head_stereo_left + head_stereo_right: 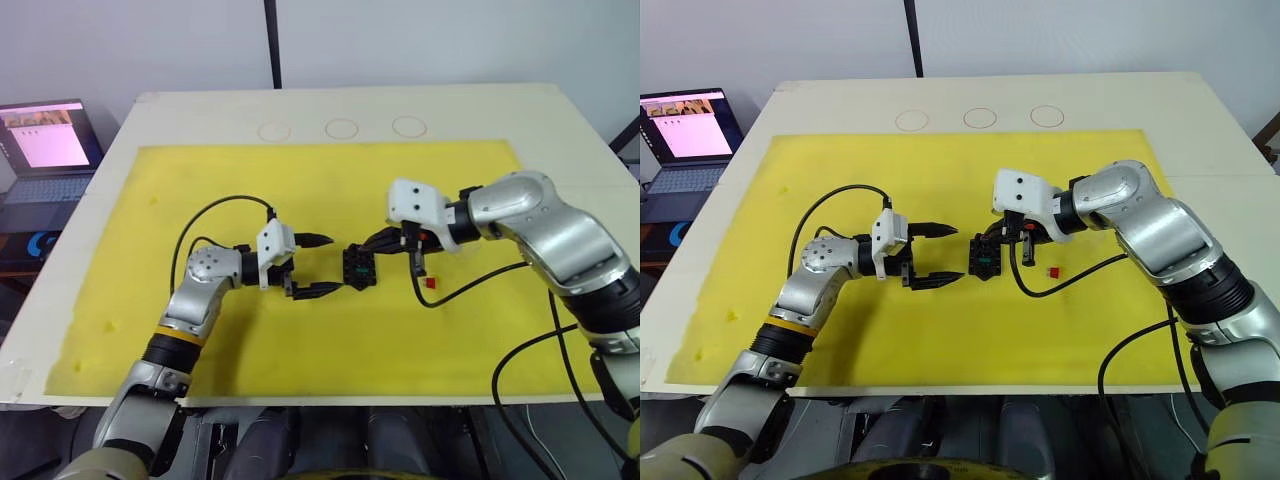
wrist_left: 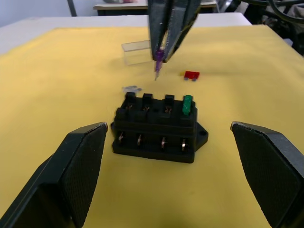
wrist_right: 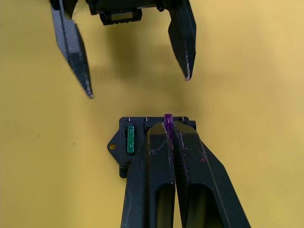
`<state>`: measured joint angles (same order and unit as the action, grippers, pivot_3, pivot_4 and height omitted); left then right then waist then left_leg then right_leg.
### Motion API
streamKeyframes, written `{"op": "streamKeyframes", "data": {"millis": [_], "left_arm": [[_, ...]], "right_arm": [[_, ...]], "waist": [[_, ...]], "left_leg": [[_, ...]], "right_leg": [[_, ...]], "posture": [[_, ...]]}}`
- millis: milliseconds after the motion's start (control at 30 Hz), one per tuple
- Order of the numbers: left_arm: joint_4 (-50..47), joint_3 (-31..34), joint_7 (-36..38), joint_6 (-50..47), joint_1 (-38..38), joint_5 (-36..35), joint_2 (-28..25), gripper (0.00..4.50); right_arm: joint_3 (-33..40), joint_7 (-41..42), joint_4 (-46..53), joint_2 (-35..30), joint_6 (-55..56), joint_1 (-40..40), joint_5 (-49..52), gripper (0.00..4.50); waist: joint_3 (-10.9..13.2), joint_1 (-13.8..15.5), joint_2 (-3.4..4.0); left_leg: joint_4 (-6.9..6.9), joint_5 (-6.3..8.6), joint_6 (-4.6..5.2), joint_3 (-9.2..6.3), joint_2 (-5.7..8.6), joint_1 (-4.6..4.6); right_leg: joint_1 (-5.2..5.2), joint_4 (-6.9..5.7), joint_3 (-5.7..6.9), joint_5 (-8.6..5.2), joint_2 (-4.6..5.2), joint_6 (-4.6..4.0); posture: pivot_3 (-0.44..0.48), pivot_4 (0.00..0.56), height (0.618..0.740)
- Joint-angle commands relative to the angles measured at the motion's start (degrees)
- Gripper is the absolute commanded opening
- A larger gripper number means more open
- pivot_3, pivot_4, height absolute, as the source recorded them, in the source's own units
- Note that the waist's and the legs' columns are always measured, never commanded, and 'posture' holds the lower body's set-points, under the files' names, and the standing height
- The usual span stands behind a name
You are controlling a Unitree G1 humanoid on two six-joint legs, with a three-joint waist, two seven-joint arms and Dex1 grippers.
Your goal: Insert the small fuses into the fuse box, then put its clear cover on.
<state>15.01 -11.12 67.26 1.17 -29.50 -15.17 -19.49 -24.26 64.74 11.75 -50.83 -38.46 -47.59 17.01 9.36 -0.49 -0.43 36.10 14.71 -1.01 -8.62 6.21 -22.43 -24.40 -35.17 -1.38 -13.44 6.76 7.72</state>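
The right gripper pinches 1 purple fuse, blades pointing down, just above the black fuse box (a green fuse already sits in an end slot). The left gripper waits wide open beside the box, empty.

head overhead, wrists close, facing opposite

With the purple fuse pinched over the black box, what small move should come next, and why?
Probably lower the right gripper straight down, seating the small purple blade fuse it pinches into an empty slot of the black rectangular fuse box. The fuse hangs above the box, only the green fuse is seated, and the open left gripper waits beside the box.
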Motion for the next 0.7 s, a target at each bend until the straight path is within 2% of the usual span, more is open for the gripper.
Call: {"op": "streamKeyframes", "data": {"millis": [33,700], "left_arm": [[0.30,-0.44,0.01,1.69,-1.02,0.54,0.69,4.42],[-0.52,-0.96,-1.36,1.21,-0.96,1.20,1.16,4.42]], "right_arm": [[0.92,1.11,0.26,0.73,0.29,-1.31,-1.67,0.00],[0.17,5.60,-1.76,3.56,1.41,0.46,-7.02,0.00]], "waist": [[0.00,0.01,0.00],[-0.01,-0.08,0.00]], "left_leg": [[0.00,0.01,0.01,0.00,0.00,0.00],[0.02,-0.10,-0.18,0.00,0.01,0.00]], "right_leg": [[0.00,-0.01,0.00,0.00,0.00,0.00],[-0.01,-0.05,0.00,0.01,0.00,0.00]], "posture": [[0.000,0.150,0.740],[0.000,0.150,0.740]]}}
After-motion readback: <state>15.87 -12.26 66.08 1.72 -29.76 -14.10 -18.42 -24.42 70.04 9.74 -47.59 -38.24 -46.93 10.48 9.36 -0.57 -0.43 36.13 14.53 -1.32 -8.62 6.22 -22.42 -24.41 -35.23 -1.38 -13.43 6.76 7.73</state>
